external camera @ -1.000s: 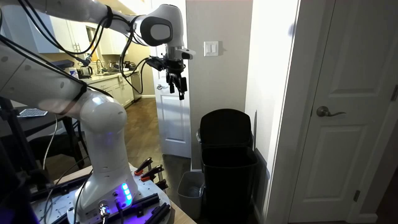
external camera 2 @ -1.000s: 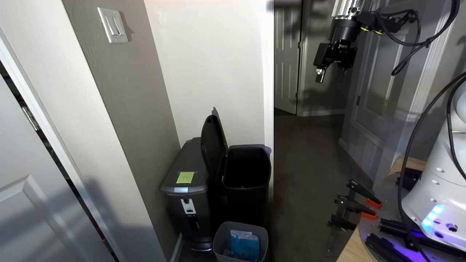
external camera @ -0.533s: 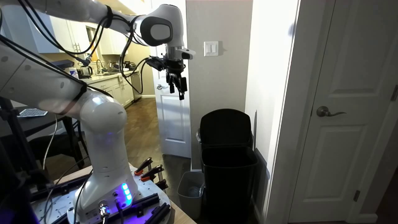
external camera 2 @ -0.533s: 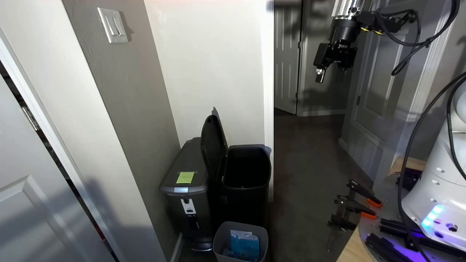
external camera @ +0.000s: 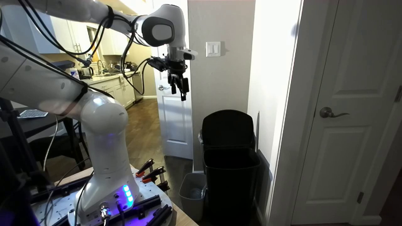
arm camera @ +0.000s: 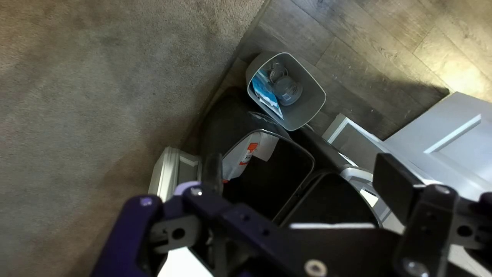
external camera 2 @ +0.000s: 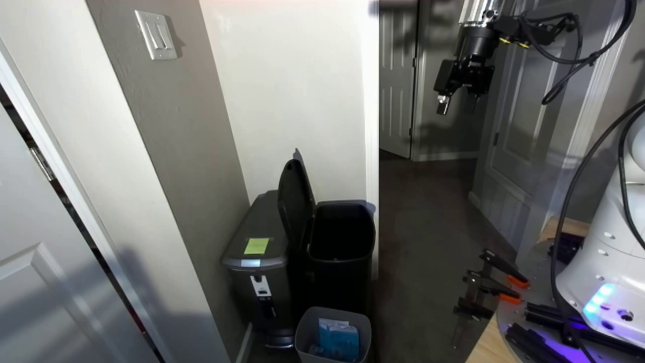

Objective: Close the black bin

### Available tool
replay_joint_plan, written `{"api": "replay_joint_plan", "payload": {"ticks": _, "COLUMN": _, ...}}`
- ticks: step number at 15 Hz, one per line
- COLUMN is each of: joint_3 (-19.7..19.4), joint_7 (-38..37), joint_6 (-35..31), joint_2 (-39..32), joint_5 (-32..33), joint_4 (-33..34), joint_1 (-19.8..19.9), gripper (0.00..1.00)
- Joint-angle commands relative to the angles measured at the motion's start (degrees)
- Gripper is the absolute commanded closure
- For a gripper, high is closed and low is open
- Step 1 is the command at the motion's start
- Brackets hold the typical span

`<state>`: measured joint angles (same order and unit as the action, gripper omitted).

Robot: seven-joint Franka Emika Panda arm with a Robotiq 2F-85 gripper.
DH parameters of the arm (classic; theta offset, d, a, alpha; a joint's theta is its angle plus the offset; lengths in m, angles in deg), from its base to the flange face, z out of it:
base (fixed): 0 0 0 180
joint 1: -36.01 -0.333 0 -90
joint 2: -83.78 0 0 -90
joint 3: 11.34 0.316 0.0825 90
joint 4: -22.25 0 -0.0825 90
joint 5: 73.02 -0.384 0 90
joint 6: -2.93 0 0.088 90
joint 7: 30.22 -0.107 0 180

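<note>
End effector (external camera: 178,94) empty, jaws spread wide; black bin (external camera: 230,190) at its 5 o'clock in an exterior view. Raised lid (external camera: 227,128) probably light, stiff: I'd hook its 12 o'clock edge.

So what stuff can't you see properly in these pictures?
Deep inside the black bin: lost in the dark, wrist view.
That bin's base: mostly behind the small gray bin, in an exterior view.
Print on the white-and-orange thing inside: too small, wrist view.
Middle of the arm: cut off by the picture's edges, in an exterior view.
</note>
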<state>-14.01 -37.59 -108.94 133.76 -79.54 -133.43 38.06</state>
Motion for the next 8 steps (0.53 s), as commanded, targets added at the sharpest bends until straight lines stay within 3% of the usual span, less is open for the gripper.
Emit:
{"api": "replay_joint_plan", "payload": {"ticks": 1, "joint_3": 0.54, "joint_7": 0.44, "joint_6": 0.21, "joint_2": -0.06, "joint_5": -0.46, "joint_4": 0.14, "joint_1": 0.67, "gripper": 0.0}}
{"api": "replay_joint_plan", "payload": {"ticks": 4, "joint_3": 0.09, "joint_7": 1.38, "joint_6": -0.39, "joint_2": -0.87, "joint_5": -0.42, "joint_4": 0.24, "joint_1": 0.47, "gripper": 0.0}}
{"api": "replay_joint_plan", "payload": {"ticks": 8, "joint_3": 1.97, "joint_7": -0.57, "joint_6": -5.1, "joint_2": -9.35, "joint_5": 0.2, "joint_4": 4.36, "joint_1": 0.58, "gripper": 0.0}}
